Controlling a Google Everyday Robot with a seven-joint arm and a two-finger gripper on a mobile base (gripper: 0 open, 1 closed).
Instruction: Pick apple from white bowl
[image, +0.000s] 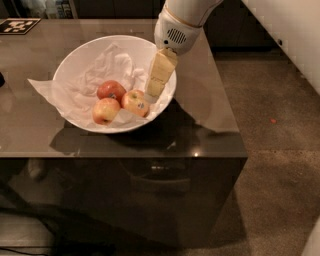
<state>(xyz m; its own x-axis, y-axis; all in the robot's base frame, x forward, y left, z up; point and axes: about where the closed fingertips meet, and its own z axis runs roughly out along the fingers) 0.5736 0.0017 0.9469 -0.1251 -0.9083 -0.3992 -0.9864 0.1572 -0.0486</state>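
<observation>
Where the gripper hangs: the gripper (152, 93) dips over the right rim into the white bowl (75, 57), its pale yellow tip low inside and just beside the apple, on the apple's right.
Grip state: cannot tell from this angle whether it is parted or closed.
Wrist: a rounded white housing (175, 31) with a small grille sits above the bowl's upper right edge.
Apple: the apple (134, 101), yellow-orange with a red blush and a small sticker facing the camera, lies in the lower right part of the bowl, on the paper.
Other fruit: a deeper red apple (111, 90) sits close against it at the upper left; a paler apple (105, 111) sits close against it at the lower left.
Paper: crumpled white paper (44, 87) lines the bowl, one corner spilling over the left rim onto the surface.
Bowl: it stands upright on the glossy brown surface (210, 100).
Marker: a black-and-white printed tag (17, 25) lies at the far left corner of the surface.
Floor: speckled brown floor (270, 160) lies to the right, with a small red speck (273, 120) on it.
</observation>
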